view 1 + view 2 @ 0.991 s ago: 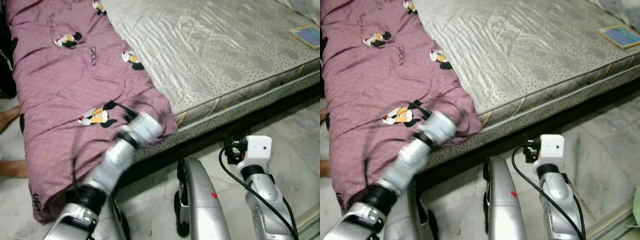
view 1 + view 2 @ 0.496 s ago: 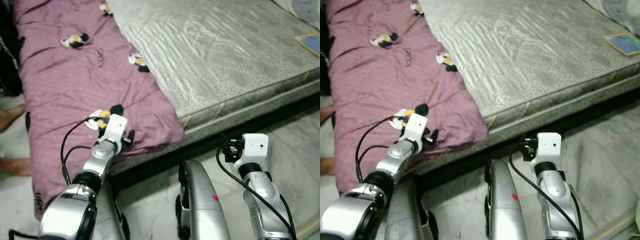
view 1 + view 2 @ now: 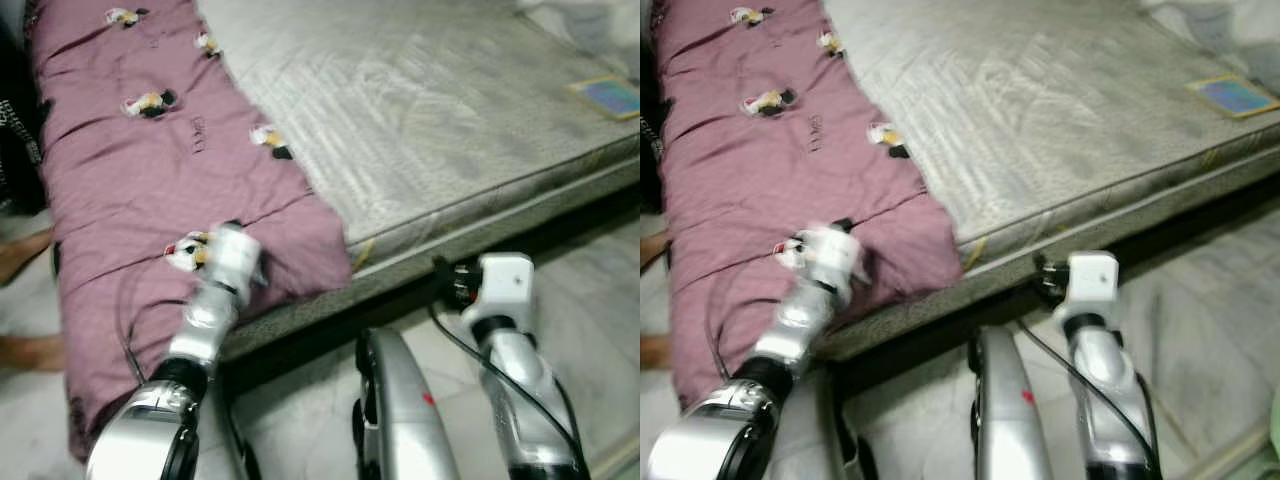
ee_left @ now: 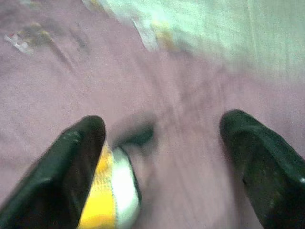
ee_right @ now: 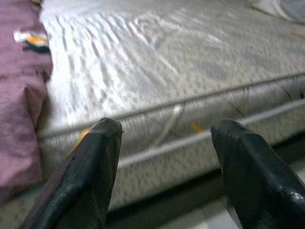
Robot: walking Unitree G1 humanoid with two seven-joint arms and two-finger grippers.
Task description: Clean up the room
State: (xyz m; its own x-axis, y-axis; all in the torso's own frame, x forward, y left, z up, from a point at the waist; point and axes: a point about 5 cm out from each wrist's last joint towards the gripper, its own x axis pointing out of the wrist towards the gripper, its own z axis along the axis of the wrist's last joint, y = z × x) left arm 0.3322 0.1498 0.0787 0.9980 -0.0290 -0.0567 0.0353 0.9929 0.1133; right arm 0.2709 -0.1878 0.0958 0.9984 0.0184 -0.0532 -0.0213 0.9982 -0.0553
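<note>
Your left gripper hovers over the purple blanket at the mattress's eight o'clock side, jaws released. Your right gripper faces the mattress edge, jaws released.

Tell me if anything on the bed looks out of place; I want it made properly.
The purple blanket covers only the bed's left strip, leaving the grey mattress bare, and its near end droops over the edge. The open left gripper hovers over it. A small blue-and-yellow item lies at the far right.
</note>
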